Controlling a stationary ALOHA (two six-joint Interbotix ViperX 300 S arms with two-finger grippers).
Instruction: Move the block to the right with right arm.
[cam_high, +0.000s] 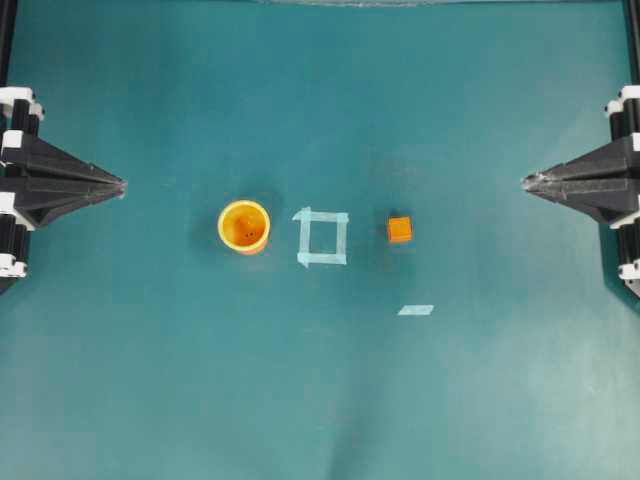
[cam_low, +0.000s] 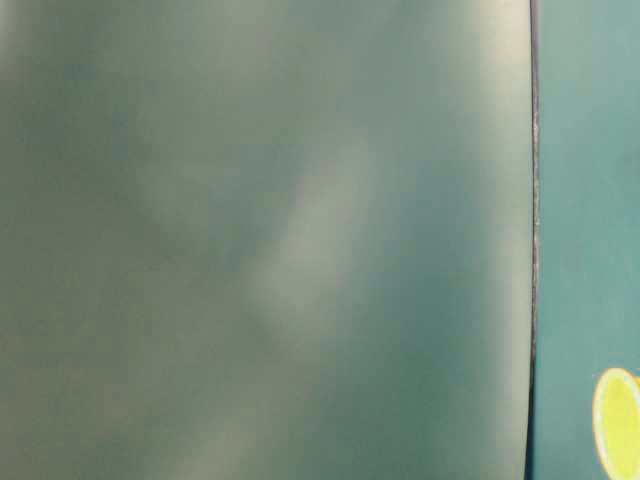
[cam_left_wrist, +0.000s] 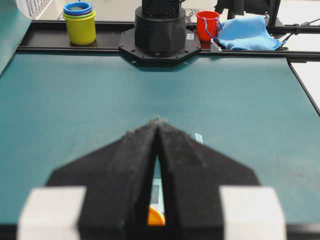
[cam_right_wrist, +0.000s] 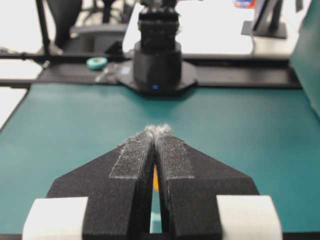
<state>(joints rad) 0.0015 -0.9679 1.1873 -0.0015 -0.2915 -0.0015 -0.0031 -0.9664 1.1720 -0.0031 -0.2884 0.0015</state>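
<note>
- The block (cam_high: 399, 229), a small orange cube, sits on the teal table (cam_high: 150, 380) a little right of the overhead frame's centre, with nothing touching it.
- Just left of the block lies a pale tape square (cam_high: 322, 237), and further left stands an upright yellow-orange cup (cam_high: 244, 226); the three form a row across the middle of the frame.
- A short strip of pale tape (cam_high: 415, 310) lies below and slightly right of the block.
- The right gripper (cam_high: 528, 181) pokes in from the right edge of the overhead frame, a little above the block's level and well apart from it; its fingers are pressed together to a point and hold nothing.
- In the right wrist view the same gripper (cam_right_wrist: 158, 131) shows its padded tips meeting, with a sliver of orange seen through the slit behind the tips.
- The left gripper (cam_high: 121, 186) points in from the left edge, its tips likewise pressed together, empty, well apart from the cup.
- The table-level view is mostly blur; only a yellow rim (cam_low: 617, 422) shows at the lower right.
</note>
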